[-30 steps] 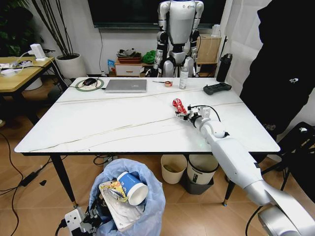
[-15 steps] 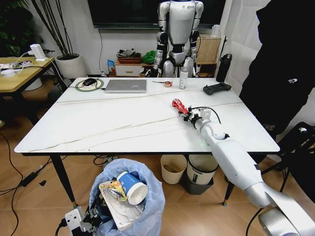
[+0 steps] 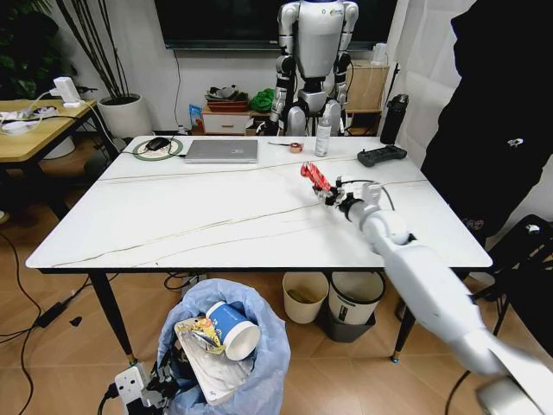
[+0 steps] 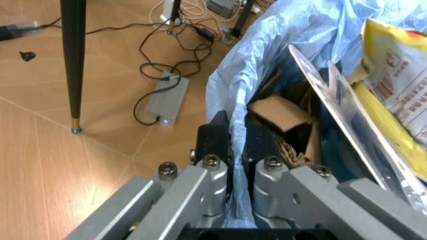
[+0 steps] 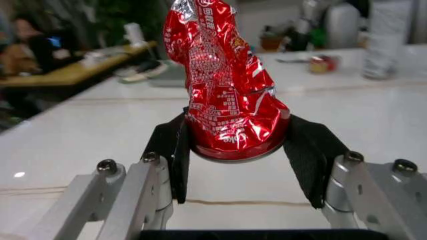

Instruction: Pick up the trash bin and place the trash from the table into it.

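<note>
the right gripper (image 3: 333, 192) is clenched on the crushed red Coke can, its 2 black pads pressing the crumpled metal from either side in the right wrist view (image 5: 230, 85). compared with 1 second ago, the can has come up off the table (image 3: 173, 226): it then lay low near the right-hand edge, and now it stands upright above the marble, carried slightly toward the far edge, with the arm raised and stretched out. that means the grasp has held and the piece is free to be carried.

the left gripper (image 4: 235, 150) has not moved; it stays pinched on the rim of the light-blue bag lining the trash bin (image 3: 259, 341), which hangs below the table's near edge, toward its left corner. the bin already holds the blue-and-white paper cup (image 3: 232, 328), a yellowish wrapper (image 3: 197, 333) and a flat white pouch (image 3: 216, 372).

no other loose litter is visible on the tabletop, so this can looks like the last piece, and the job seems nearly done.
</note>
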Controlling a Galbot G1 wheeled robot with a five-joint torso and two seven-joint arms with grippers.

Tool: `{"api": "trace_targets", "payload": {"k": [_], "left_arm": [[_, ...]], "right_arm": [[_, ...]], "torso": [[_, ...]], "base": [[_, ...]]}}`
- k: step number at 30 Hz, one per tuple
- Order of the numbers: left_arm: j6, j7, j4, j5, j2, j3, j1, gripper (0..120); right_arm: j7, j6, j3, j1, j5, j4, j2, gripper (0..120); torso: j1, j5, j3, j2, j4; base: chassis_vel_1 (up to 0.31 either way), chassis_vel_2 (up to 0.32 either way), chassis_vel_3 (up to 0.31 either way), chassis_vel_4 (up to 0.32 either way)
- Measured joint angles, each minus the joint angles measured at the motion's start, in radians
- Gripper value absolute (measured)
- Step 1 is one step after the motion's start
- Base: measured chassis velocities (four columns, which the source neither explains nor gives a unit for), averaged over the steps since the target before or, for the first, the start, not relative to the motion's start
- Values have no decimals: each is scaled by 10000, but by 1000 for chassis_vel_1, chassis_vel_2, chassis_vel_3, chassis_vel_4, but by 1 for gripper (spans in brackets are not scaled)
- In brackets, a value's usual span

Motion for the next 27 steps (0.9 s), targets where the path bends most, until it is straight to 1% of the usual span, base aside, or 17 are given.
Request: {"api": "trace_targets", "payload": {"k": [3, 4, 5, 7, 9, 11, 12, 14, 16, 18, 19, 23, 27], "left_arm": [[0, 0, -12, -2, -46, 13, 4, 0], [0, 0, -13, 0, -52, 17, 4, 0], [0, 0, -13, 0, -52, 17, 4, 0], [0, 0, -12, 7, -64, 22, 1, 0], [0, 0, -13, 20, -66, 18, 3, 0], [1, 2, -25, 30, -84, 5, 4, 0], [1, 2, -25, 30, -84, 5, 4, 0], [2, 3, -38, 40, -110, -2, 2, 0], [4, 7, -76, 55, -153, -20, 1, 0], [5, 6, -113, 61, -184, -51, 17, 0], [5, 6, -113, 61, -184, -51, 17, 0], [6, 7, -201, 62, -226, -123, 38, 0], [10, 7, -214, 64, -254, -156, 64, 0]], "right_arm": [[-34, 158, -294, -681, 913, 2307, -660, 43], [39, 158, -384, -815, 1178, 2813, -744, 43], [39, 158, -384, -815, 1178, 2813, -744, 43], [276, 137, -756, -1069, 1853, 4075, -868, 43], [462, 125, -1274, -1176, 2232, 4873, -927, 43], [653, 121, -2096, -1208, 2375, 5523, -948, 43], [653, 121, -2096, -1208, 2375, 5523, -948, 43], [753, 121, -2595, -1209, 2382, 5774, -936, 43], [918, 115, -3516, -1283, 2252, 6017, -869, 43], [1106, 103, -4148, -1463, 2040, 6026, -818, 43], [1106, 103, -4148, -1463, 2040, 6026, -818, 43], [1468, -4, -4937, -2248, 1931, 5968, -872, 43], [1876, -135, -5283, -2551, 2023, 5956, -771, 43]], "torso": [[-1, 2, 0, 0, 2], [-1, 2, -1, 0, 4], [-1, 2, -1, 0, 4], [-2, -2, -2, 0, 5], [-1, 0, -1, 0, 5], [-2, -1, -1, 0, 5], [-2, -1, -1, 0, 5], [-1, 0, -1, 0, 5], [-1, -1, 0, 0, 6], [-1, 0, 0, 0, 6], [-1, 0, 0, 0, 6], [-1, 0, 0, -2, 2], [-1, 2, 0, -2, 3]], "base": [[0, 0, 0, 0], [0, 0, 0, 0], [0, 0, 0, 0], [0, 0, 0, 0], [0, 0, 0, 0], [0, 0, 0, 0], [0, 0, 0, 0], [0, 0, 0, 0], [0, 0, 0, 0], [0, 0, 0, 0], [0, 0, 0, 0], [0, 0, 0, 0], [0, 0, 0, 0]]}}
